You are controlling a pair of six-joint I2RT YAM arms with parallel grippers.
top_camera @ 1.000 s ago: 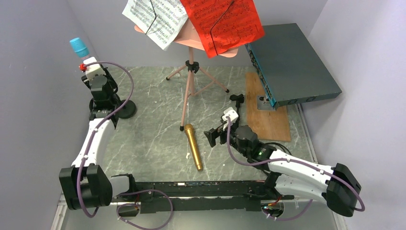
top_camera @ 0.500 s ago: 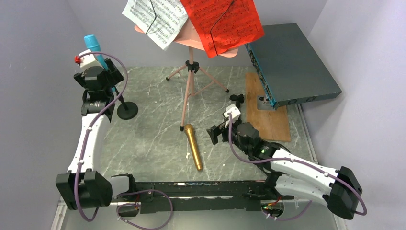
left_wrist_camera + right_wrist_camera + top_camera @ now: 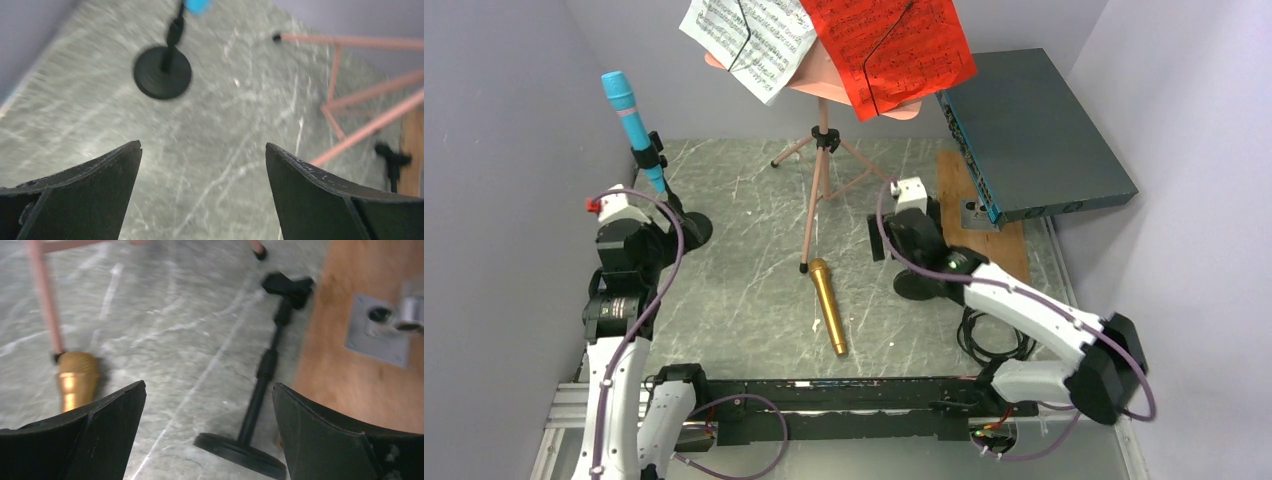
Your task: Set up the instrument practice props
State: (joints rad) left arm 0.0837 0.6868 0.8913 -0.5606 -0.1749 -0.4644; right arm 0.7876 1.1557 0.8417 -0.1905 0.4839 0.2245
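A blue microphone [image 3: 627, 115] stands tilted in the clip of a black pole whose round base [image 3: 162, 72] rests at the far left. My left gripper [image 3: 202, 150] hangs open and empty, short of that base. A gold microphone [image 3: 828, 305] lies flat mid-table. The second black pole [image 3: 265, 370] stands upright on its base [image 3: 240, 455] with an empty clip [image 3: 290, 287]. My right gripper [image 3: 207, 387] is open above it, apart from it. The pink music desk [image 3: 824, 85] on tripod legs [image 3: 822, 170] carries a white page [image 3: 749, 40] and a red page [image 3: 889, 50].
A large dark-teal box [image 3: 1034, 135] leans at the far right over a wooden board [image 3: 984, 240] with a grey metal plate [image 3: 380, 332]. A black cable loop [image 3: 989, 335] lies near the right arm. Purple walls close in on both sides.
My left gripper opened and let go of the blue microphone, then drew back toward the near edge. The right arm swung toward the far side, over the second pole.
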